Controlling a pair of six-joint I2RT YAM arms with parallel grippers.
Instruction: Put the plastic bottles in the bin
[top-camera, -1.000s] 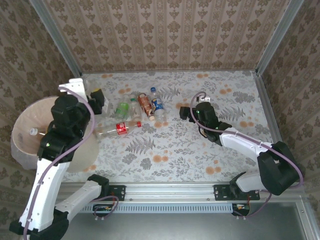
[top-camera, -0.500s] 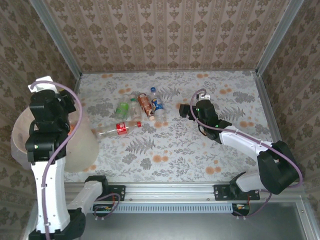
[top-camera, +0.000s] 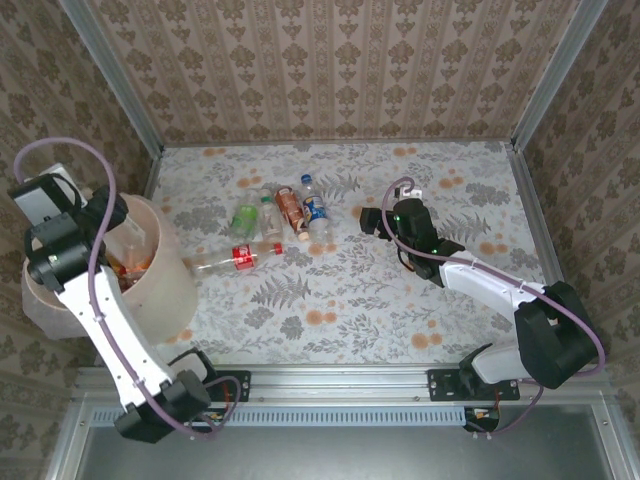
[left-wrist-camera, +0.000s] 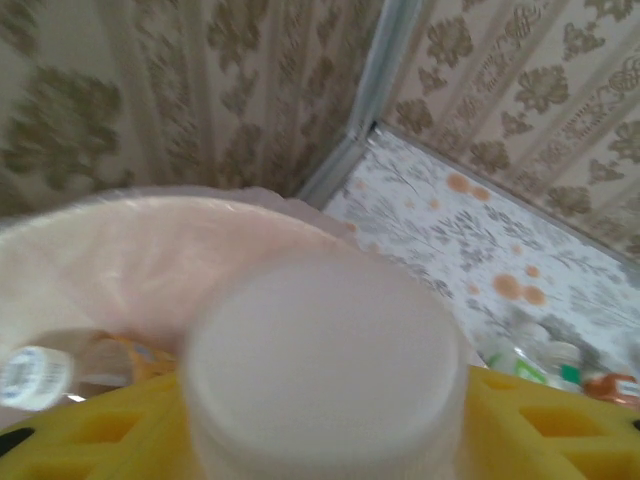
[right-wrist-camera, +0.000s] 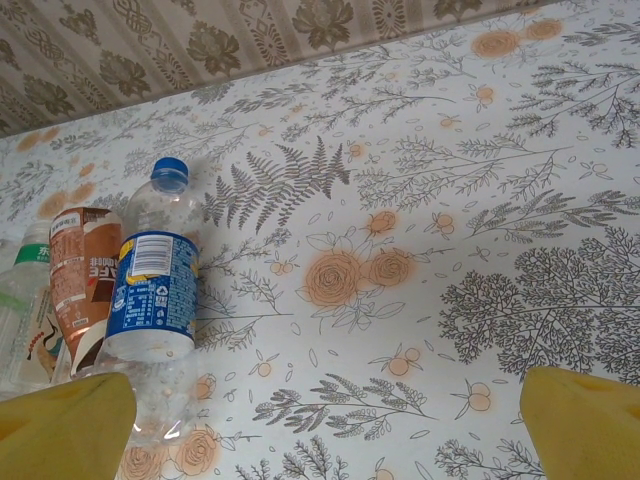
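The left gripper (left-wrist-camera: 320, 445) is hanging over the bin (top-camera: 172, 290) at the left edge of the floral table (top-camera: 400, 310). A clear bottle (left-wrist-camera: 325, 370) is sitting between its yellow fingers (left-wrist-camera: 90, 445), but the blur is hiding whether they are gripping it. The right gripper (right-wrist-camera: 320, 430) is hovering wide open and empty just right of a blue-labelled bottle (right-wrist-camera: 155, 290). More plastic bottles (top-camera: 262, 215) are lying left of it.

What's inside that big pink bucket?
A few bottles, one orange-labelled, lie in the bin. The left arm and the bin's wall hide the rest.
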